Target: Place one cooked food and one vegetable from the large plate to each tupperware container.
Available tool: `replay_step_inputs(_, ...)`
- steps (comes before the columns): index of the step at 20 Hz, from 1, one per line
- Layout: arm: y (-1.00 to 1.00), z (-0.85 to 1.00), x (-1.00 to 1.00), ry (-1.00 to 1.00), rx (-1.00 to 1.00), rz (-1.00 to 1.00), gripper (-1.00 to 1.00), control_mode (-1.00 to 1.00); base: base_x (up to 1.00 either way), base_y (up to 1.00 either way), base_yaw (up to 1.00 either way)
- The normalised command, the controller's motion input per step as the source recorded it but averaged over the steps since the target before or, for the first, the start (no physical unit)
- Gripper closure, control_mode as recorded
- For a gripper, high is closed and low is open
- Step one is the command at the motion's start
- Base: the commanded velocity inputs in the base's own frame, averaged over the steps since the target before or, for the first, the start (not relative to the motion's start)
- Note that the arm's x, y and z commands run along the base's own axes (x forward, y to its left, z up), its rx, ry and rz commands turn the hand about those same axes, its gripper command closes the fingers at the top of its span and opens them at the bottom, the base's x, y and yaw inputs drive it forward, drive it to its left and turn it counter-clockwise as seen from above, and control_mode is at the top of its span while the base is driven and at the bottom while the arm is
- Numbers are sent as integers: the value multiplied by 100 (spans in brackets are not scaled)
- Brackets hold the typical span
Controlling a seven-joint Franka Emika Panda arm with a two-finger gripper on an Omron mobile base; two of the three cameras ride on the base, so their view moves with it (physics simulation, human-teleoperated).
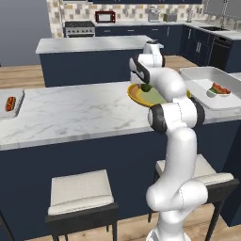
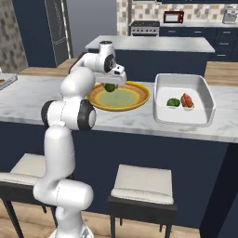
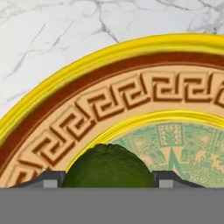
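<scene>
The large plate [image 2: 139, 99] with its yellow-orange rim lies on the marble counter; its patterned rim [image 3: 87, 65] also shows in the hand view. My gripper [image 2: 111, 87] reaches down over the plate's far left part. A round dark green vegetable [image 3: 109, 166] sits between my fingertips [image 3: 52, 179], which press against its two sides. The same vegetable [image 1: 146, 87] peeks out beside my arm. To the right, one white tupperware container [image 2: 160, 93] holds a green piece [image 2: 173, 102] and a red cooked piece [image 2: 187, 100]. Far left, another tupperware container [image 1: 20, 100] holds a reddish food [image 1: 9, 103].
Two padded stools [image 1: 80, 190] [image 2: 142, 183] stand in front of the counter below its front edge. A second island [image 1: 89, 44] lies behind the counter, with a stove and microwave along the back wall. Bare marble [image 1: 75, 110] stretches between the plate and the left container.
</scene>
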Motion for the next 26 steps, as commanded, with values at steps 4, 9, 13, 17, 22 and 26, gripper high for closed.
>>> replay_step_inputs(4,0,0,-54,-36,0,1,100,-100,0,0,0)
replay_step_inputs(9,0,0,-81,-48,0,3,100,-100,0,0,0)
replay_step_inputs(13,2,33,-37,-9,-3,0,100,-100,0,0,0)
replay_step_inputs(17,0,54,-88,6,0,0,100,-100,0,0,0)
replay_step_inputs(22,1,68,-92,8,3,0,100,-100,0,0,0)
replay_step_inputs(26,9,21,-45,7,0,0,100,-100,0,0,0)
